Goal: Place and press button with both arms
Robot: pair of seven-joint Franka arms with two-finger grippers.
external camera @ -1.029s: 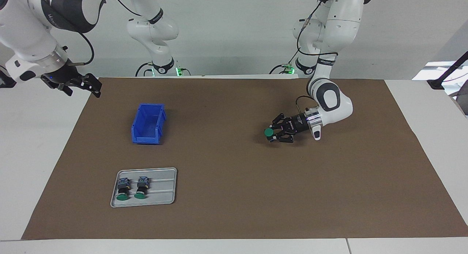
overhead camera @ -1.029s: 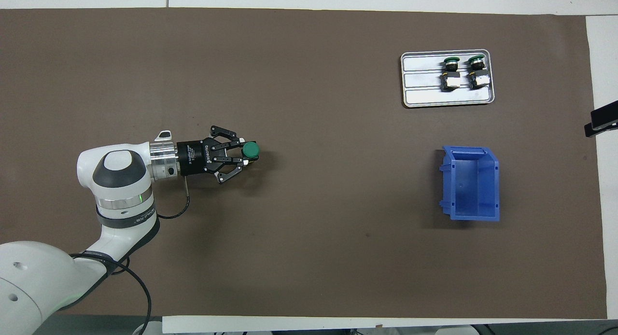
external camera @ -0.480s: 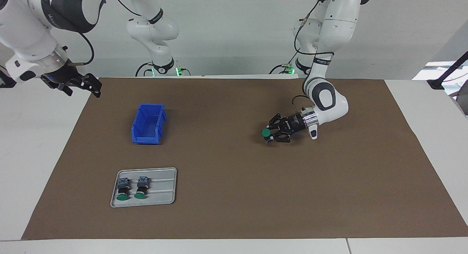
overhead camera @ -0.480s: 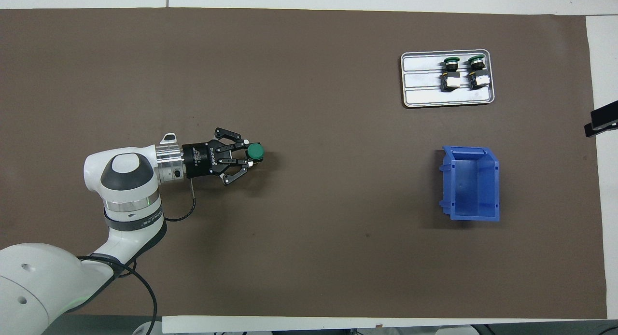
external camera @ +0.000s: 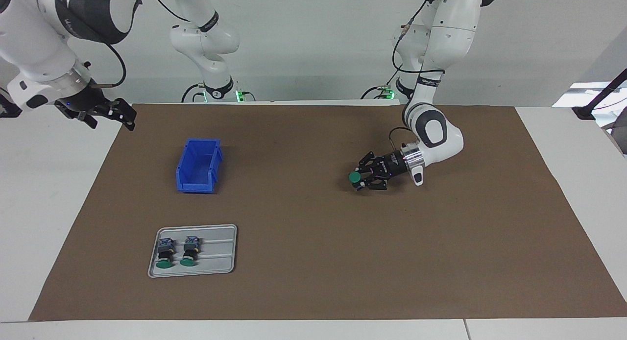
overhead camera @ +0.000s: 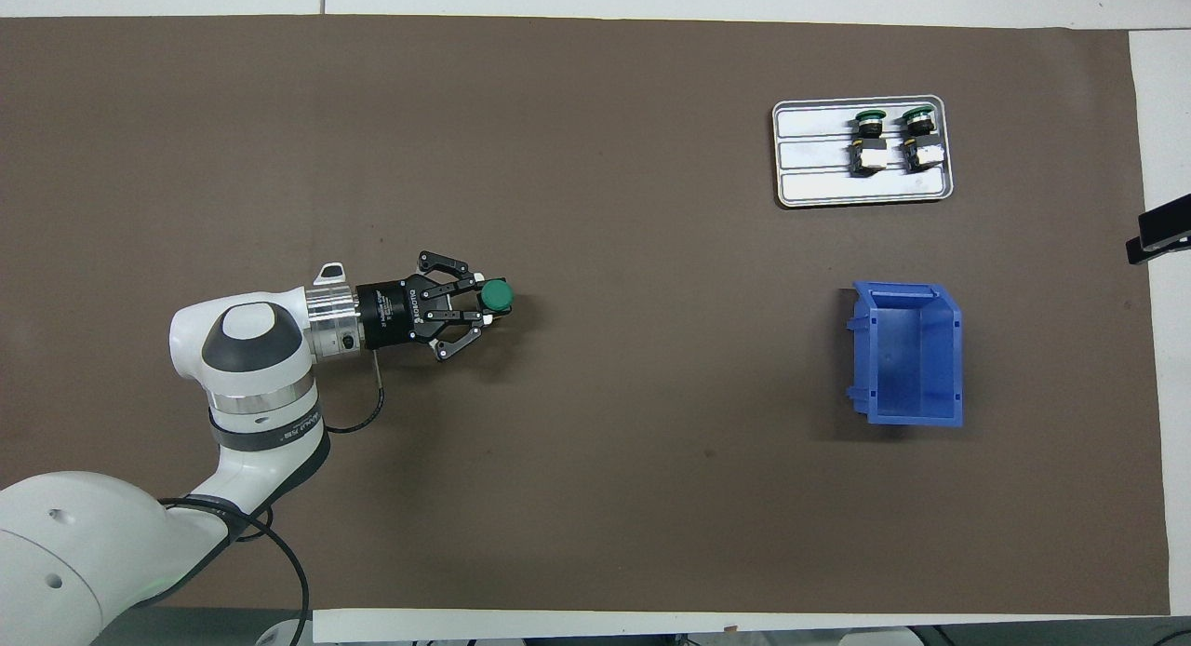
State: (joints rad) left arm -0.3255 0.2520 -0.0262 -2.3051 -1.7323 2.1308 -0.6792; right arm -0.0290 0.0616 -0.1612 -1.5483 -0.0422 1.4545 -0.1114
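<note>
My left gripper [external camera: 361, 179] [overhead camera: 484, 303] is shut on a button with a green cap [external camera: 354, 177] [overhead camera: 496, 296] and holds it low over the brown mat, cap pointing up. Two more buttons [external camera: 163, 254] [external camera: 188, 251] lie side by side on a grey tray [external camera: 220, 252] [overhead camera: 819, 176]. My right gripper [external camera: 120, 115] hangs in the air over the mat's edge at its own end of the table. Only a dark tip of it [overhead camera: 1163, 232] shows in the overhead view.
An open blue bin [external camera: 198, 164] [overhead camera: 907, 353] stands on the mat, nearer to the robots than the tray. The brown mat [external camera: 313, 261] covers most of the white table.
My left gripper has carried the button a little toward the right arm's end of the table and lower toward the mat. The right arm has not moved.
</note>
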